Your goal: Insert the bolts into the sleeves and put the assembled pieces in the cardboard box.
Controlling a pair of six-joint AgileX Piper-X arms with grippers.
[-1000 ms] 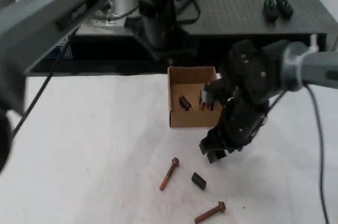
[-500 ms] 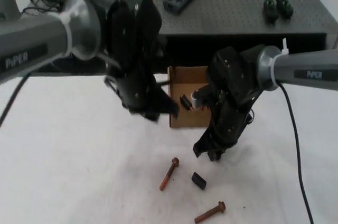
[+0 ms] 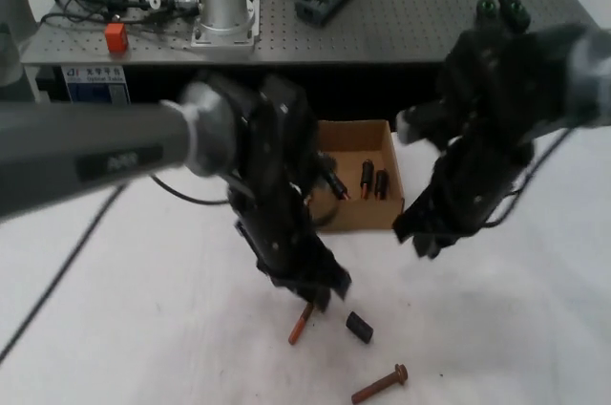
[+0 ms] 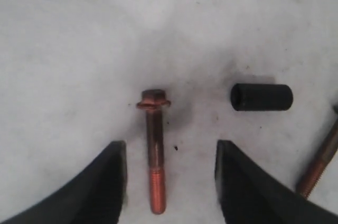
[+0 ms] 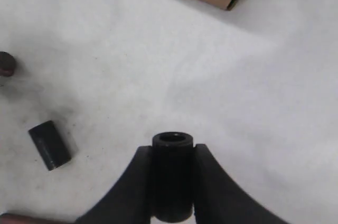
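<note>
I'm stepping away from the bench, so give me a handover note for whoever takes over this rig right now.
Left pincer: open over a bolt lying on the white cloth, one finger on each side, not closed on it.
Right pincer: shut on a black sleeve, above the cloth near the cardboard box.
On the cloth: a loose sleeve and a second bolt.
Done: three pieces lie in the box, seemingly assembled.
Left: join this bolt and the held sleeve, box them, then repeat for the last pair.

High view from behind looking down over bench [image 3: 115, 309], wrist views close overhead, all sharing loose sleeve [image 3: 359, 327]
</note>
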